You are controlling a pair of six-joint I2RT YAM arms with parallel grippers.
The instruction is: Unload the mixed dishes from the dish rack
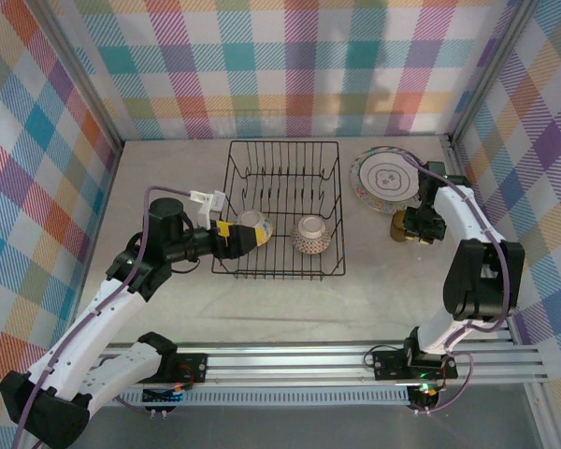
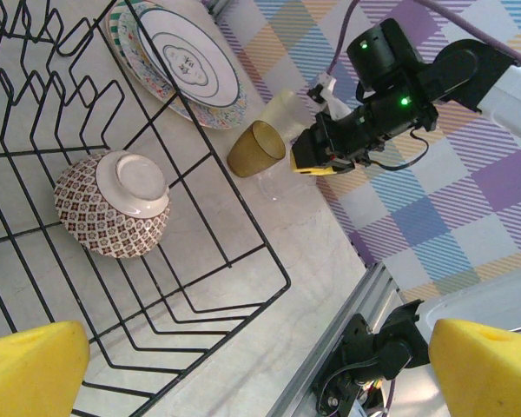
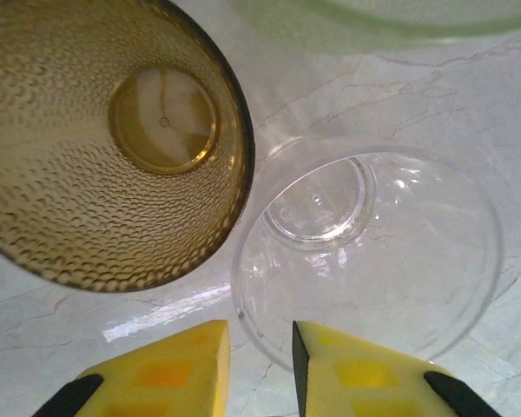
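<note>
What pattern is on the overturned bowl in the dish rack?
Fine brown-and-cream diamond lattice, plain cream foot; the bowl shows best in the left wrist view.

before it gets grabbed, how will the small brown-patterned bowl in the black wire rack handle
The small brown-patterned bowl lies tilted, foot up, on the black wire rack, so a nudge would probably rock or roll it. It looks like glazed ceramic: likely slick, rigid and chippable. Its foot ring may offer a pinch.
</note>
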